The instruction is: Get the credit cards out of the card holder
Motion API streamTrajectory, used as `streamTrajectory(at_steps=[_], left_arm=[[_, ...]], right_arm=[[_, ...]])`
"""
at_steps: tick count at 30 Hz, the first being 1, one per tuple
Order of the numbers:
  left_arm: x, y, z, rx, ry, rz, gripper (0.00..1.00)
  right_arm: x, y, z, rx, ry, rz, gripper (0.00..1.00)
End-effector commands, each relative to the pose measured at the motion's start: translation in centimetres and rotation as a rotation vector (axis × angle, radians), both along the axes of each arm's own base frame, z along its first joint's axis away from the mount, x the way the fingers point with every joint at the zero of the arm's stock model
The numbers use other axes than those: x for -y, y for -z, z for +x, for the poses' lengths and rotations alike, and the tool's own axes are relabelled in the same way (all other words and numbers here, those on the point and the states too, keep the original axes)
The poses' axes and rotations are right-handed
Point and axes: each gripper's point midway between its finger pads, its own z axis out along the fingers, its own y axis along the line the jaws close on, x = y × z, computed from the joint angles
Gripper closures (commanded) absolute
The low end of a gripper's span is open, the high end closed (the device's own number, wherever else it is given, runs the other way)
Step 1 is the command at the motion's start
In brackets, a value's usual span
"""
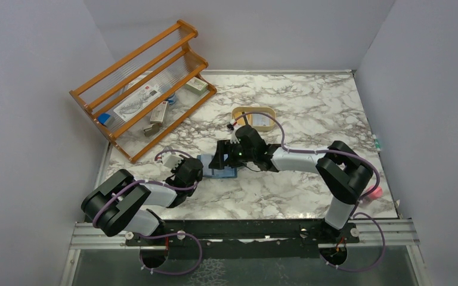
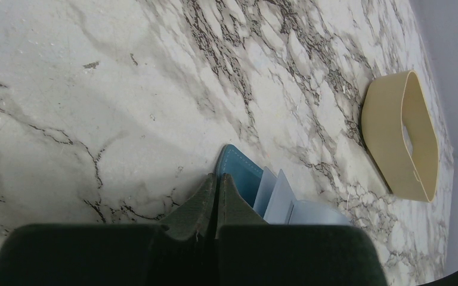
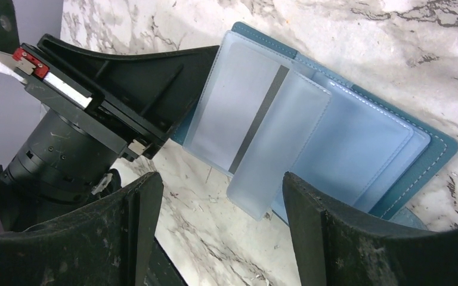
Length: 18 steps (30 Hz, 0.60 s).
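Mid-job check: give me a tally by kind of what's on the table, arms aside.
card holder: 1
striped card showing in its sleeve: 1
cream tray: 1
orange rack: 1
pink item: 1
Total: at least 5
What lies inside the rack is not counted.
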Motion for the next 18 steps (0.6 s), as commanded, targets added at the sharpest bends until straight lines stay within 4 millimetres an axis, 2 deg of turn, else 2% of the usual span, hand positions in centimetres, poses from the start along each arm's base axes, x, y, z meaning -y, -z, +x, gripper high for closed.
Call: streamTrajectory(at_steps=[1,6,9,11,13,15,16,18], left_arm=[[-1.8,3.8,-3.0,-0.152,0.030,0.115,1.00],[-1.9,3.8,-3.1,-0.151,0.030,0.114,1.00],[-1.8,3.8,-3.1,-0.150,0.031,0.113,1.00],[-1.8,3.8,-3.1,-0.151,0.032,0.112,1.00],[-1.8,3.8,-3.1,-0.153,0.032,0.111,1.00],[-1.7,3.9,-3.1,-0.158,0.035,0.114,1.00],[-1.7,4.0,-3.1,-0.159,0.035,0.114,1.00],[-1.6,4.1,-3.1,-0.164,0.039,0.114,1.00]], right_arm=[[1.0,1.8,-1.0,-0.025,-0.013,-0.066,0.21],[2.9,2.0,-0.8,0.003,0.029,-0.148,0.21],[3.6,0.5,0.2,0.064,0.058,-0.178,0.21],[3.5,-2.0,1.0,0.123,0.073,-0.145,0.20],[2.7,-4.3,1.2,0.163,0.063,-0.085,0.20],[1.1,-6.2,0.7,0.182,0.006,0.019,0.20],[0.2,-6.8,0.4,0.177,-0.023,0.074,0.19],[-1.3,-6.6,-0.2,0.129,-0.060,0.155,0.18]])
